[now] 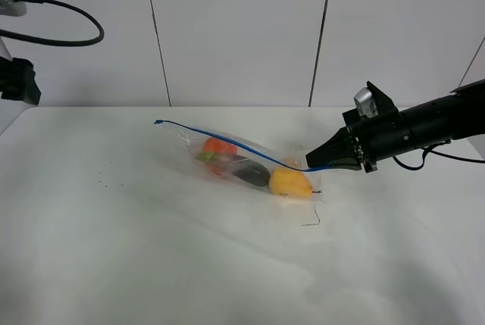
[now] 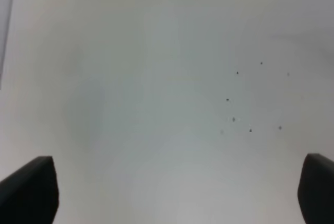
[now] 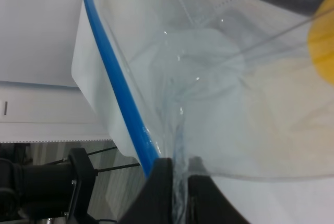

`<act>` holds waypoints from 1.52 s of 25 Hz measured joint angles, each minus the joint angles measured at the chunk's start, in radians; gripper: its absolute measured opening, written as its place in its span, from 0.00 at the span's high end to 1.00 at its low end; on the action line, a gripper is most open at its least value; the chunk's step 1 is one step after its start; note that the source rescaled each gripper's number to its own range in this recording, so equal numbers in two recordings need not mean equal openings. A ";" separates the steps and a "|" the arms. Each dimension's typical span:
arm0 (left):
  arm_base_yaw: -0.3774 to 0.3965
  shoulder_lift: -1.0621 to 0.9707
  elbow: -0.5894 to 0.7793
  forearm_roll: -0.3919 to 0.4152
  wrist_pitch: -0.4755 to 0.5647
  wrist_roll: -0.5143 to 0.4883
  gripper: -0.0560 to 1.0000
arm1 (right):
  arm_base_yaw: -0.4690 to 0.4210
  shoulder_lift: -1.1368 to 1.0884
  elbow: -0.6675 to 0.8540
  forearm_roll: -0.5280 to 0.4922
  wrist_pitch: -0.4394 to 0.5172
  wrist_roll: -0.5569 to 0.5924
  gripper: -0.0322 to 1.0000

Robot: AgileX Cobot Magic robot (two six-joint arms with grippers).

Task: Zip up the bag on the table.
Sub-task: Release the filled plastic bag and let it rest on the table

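Note:
The clear bag [image 1: 250, 164] lies on the white table [image 1: 151, 249] with orange, dark purple and yellow toy produce inside. Its blue zipper strip [image 1: 227, 143] runs from the far left end down to my right gripper [image 1: 312, 164]. My right gripper is shut on the bag's right end at the zipper. In the right wrist view the fingers [image 3: 156, 192] pinch the clear plastic [image 3: 219, 78] beside the blue strip [image 3: 117, 83]. My left gripper [image 2: 177, 192] is open and empty above bare table, far from the bag; in the high view only part of it shows at the left edge.
A black cable [image 1: 68, 18] loops at the upper left. Small dark specks [image 1: 106, 181] dot the table left of the bag. A small pencil mark [image 1: 311, 223] lies in front of the bag. White wall panels stand behind the table.

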 joint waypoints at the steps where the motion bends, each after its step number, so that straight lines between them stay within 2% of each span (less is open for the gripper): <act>1: 0.001 -0.019 0.016 -0.001 0.003 0.003 0.01 | 0.000 0.000 0.000 0.000 0.000 0.000 0.97; 11: 0.001 -0.247 0.249 -0.050 0.032 0.007 0.00 | 0.000 0.000 0.000 -0.001 0.000 -0.003 0.97; 19: 0.001 -0.521 0.387 -0.055 0.082 -0.044 0.00 | 0.000 0.000 0.000 -0.004 0.000 -0.004 0.97; 24: 0.001 -0.682 0.427 -0.060 0.138 -0.047 0.00 | 0.000 0.000 0.000 -0.004 0.000 -0.010 0.97; 31: 0.001 -0.864 0.428 -0.109 0.242 -0.047 0.00 | 0.000 0.000 0.000 -0.004 0.000 -0.011 0.97; 38: 0.001 -1.028 0.433 -0.123 0.281 -0.038 0.00 | 0.000 0.000 0.000 -0.004 0.000 -0.011 0.97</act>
